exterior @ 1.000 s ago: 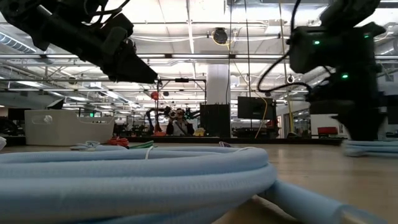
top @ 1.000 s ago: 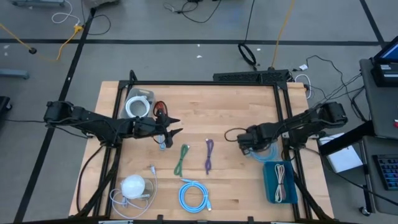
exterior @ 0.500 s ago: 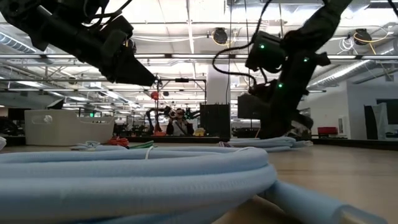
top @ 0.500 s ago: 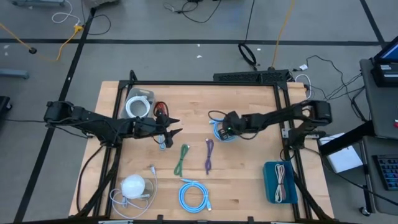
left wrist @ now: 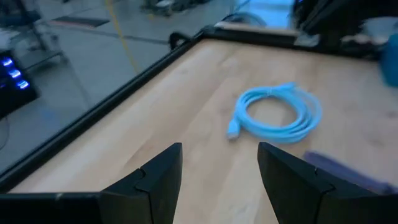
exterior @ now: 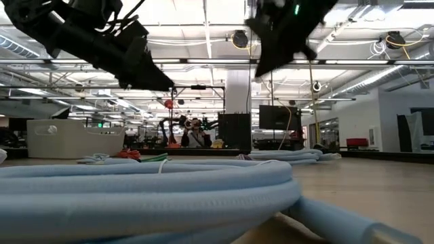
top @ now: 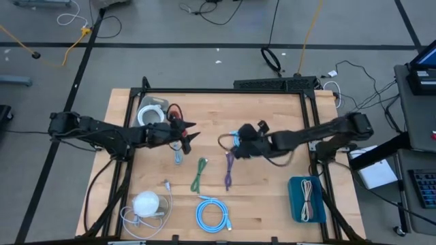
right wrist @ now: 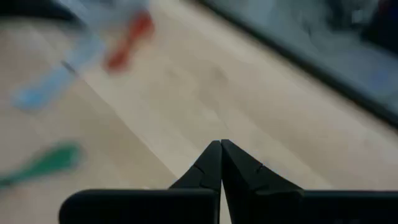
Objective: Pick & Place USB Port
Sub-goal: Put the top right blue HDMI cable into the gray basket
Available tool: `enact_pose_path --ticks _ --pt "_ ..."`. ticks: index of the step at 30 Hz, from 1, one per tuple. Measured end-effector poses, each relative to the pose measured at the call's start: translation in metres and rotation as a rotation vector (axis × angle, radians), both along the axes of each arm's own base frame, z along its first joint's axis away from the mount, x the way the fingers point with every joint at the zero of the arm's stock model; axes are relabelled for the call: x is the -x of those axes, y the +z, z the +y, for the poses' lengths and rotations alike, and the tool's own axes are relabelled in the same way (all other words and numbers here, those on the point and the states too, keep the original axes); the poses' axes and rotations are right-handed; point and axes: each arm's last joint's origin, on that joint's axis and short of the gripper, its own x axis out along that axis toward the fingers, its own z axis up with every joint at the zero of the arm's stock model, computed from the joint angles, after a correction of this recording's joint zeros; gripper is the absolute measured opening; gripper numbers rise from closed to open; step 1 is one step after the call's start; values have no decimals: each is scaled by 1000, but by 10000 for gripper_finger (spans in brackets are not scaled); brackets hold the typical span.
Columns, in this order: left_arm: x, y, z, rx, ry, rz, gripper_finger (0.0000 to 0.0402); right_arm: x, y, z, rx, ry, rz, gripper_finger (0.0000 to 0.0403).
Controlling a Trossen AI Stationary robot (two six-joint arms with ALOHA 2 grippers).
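While the left gripper (top: 185, 134) is hovering over the left-centre of the table (top: 272, 109), its fingers are standing spread with nothing between them, as its own wrist view (left wrist: 219, 148) is showing. A white reel (top: 151, 114) is sitting behind it near the table's back edge, and a small pale cable (top: 178, 156) is lying just beneath it. Moving right, a green cable (top: 199, 174) and a purple cable (top: 228, 171) are lying side by side.

Next, the light-blue coiled USB cable (top: 237, 140) is resting on the wood, and the right gripper (top: 240, 144) is hanging above it, raised clear in the low view (exterior: 271, 34). Its fingers are pressing together on nothing (right wrist: 221, 144). Far right, the teal bin (top: 297, 204) is already holding a pale cable.

The risks, as I am judging them: with the fingers pressed together, a descent is only going to shove the coil, perhaps onto the purple cable. A pinch on a single loop is likely to let the coil unwind and trail on its way to the bin. The two grippers are also sitting near each other, so a reach by either is risking contact.
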Motion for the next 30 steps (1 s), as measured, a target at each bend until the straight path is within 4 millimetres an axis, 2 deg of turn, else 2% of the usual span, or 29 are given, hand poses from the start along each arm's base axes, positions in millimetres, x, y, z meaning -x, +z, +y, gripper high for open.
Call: enact_pose_path --ticks 2,5,9,12,16,20,25,30 --pt "-4 2 6 5 -32 -26 211 10 11 19 45 14 -26 0" --pt "-16 5 19 45 -92 -22 211 24 16 44 91 47 -41 0" --pt "-49 10 36 72 -160 34 211 44 14 71 144 58 -40 0" --pt "-83 17 47 66 -194 107 211 57 10 80 133 39 -33 0" --pt "-123 20 51 -14 -236 214 211 72 2 81 105 -20 29 0" --pt "-154 18 57 -110 -270 322 211 85 -13 77 41 -117 133 0" --pt "-176 3 64 -163 -323 457 211 102 -44 70 -38 -255 208 0" --pt "-190 -8 70 -198 -346 503 211 118 -74 67 -87 -316 205 0"
